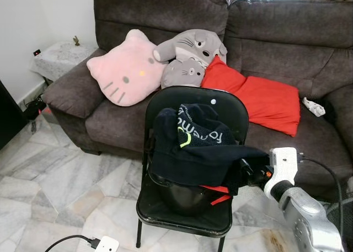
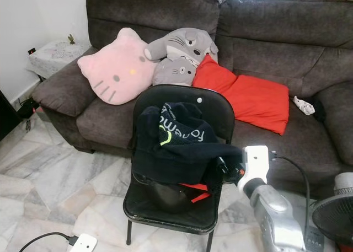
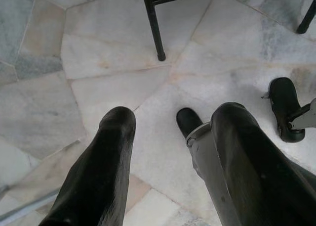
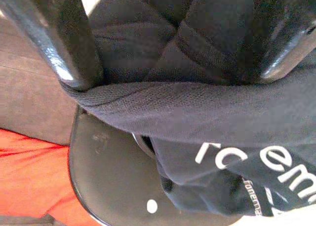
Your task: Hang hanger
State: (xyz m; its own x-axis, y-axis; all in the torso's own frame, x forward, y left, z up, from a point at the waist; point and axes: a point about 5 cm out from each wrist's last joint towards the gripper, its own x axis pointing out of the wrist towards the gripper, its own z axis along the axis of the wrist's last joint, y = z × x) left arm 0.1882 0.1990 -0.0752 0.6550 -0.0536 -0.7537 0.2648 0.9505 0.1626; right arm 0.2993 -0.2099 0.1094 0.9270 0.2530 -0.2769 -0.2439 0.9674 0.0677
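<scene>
Nearest, the right gripper (image 1: 246, 172) is spread open at a fold of dark shirt (image 1: 193, 147) heaped on the black chair (image 1: 220, 106). At 6 o'clock beneath, a red hanger (image 1: 218, 194) peeks out: light, stiff, likely tangled; take its bar. Left gripper (image 3: 168, 157) hangs spread over the floor (image 3: 98, 48).

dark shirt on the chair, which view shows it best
The left eye view: the whole dark shirt shows, heaped on the chair, the right gripper at its edge. The right eye view matches. The right wrist view shows a close fold.
</scene>
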